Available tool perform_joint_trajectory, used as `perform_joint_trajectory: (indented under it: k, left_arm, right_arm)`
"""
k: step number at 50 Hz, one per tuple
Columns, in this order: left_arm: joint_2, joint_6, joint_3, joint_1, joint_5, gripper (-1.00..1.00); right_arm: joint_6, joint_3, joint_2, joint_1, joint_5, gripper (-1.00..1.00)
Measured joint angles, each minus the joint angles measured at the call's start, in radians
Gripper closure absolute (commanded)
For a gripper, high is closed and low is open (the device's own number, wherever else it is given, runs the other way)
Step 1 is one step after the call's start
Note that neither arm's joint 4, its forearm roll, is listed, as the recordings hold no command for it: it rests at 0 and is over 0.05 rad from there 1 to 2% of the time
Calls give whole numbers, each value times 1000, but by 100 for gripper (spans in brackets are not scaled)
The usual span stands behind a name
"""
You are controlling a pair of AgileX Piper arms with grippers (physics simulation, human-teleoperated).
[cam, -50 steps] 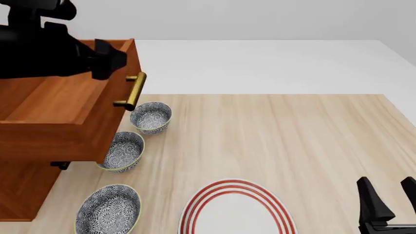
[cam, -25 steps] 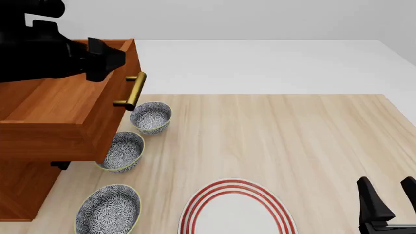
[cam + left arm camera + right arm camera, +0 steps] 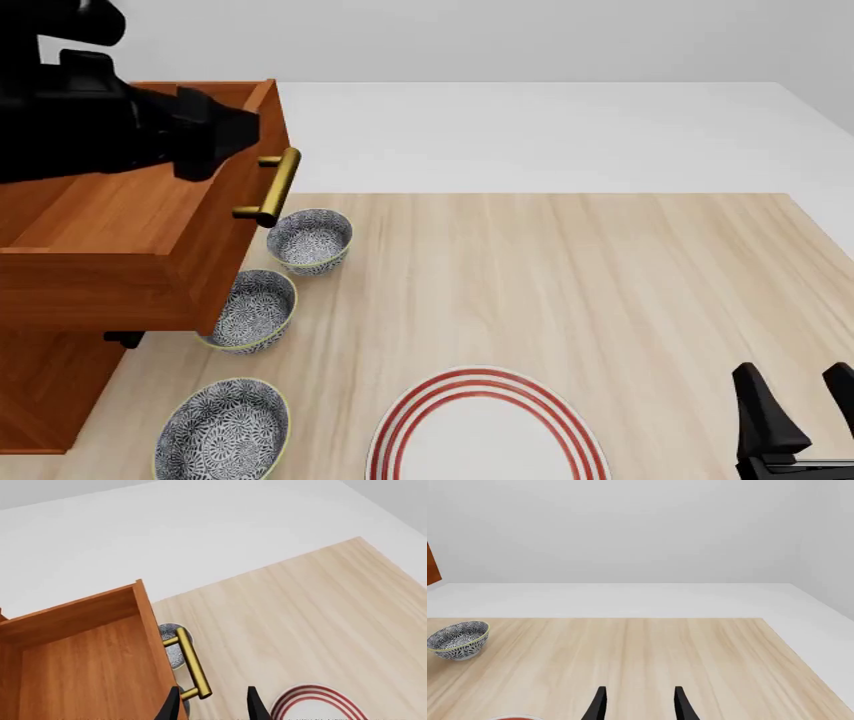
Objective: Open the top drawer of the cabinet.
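The top drawer (image 3: 120,230) of the reddish-brown cabinet (image 3: 47,390) stands pulled far out over the table, its bare wooden inside (image 3: 80,665) showing. Its brass bar handle (image 3: 267,188) juts from the drawer front. My left gripper (image 3: 230,128) hovers above the drawer's front edge, clear of the handle (image 3: 190,662). In the left wrist view the left gripper (image 3: 212,707) is open and holds nothing, with the handle's end near one fingertip. My right gripper (image 3: 801,420) rests open low at the table's right front, empty in its own view (image 3: 639,707).
Three patterned bowls (image 3: 310,240) (image 3: 254,310) (image 3: 223,430) line up beside and partly under the open drawer. A red-ringed white plate (image 3: 483,430) lies at the front centre. The light wooden table (image 3: 601,290) ends at the right and far side.
My left arm has shifted slightly above the drawer. The drawer, handle, bowls and right arm stay where they were.
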Motion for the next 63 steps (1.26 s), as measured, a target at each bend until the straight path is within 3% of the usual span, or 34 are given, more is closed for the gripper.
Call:
perform_joint_trajectory:
  k: [63]
  left_arm:
    - [-69,-27,0,-101,52,-100]
  right_arm:
    - [0,0,0,0,0,-100]
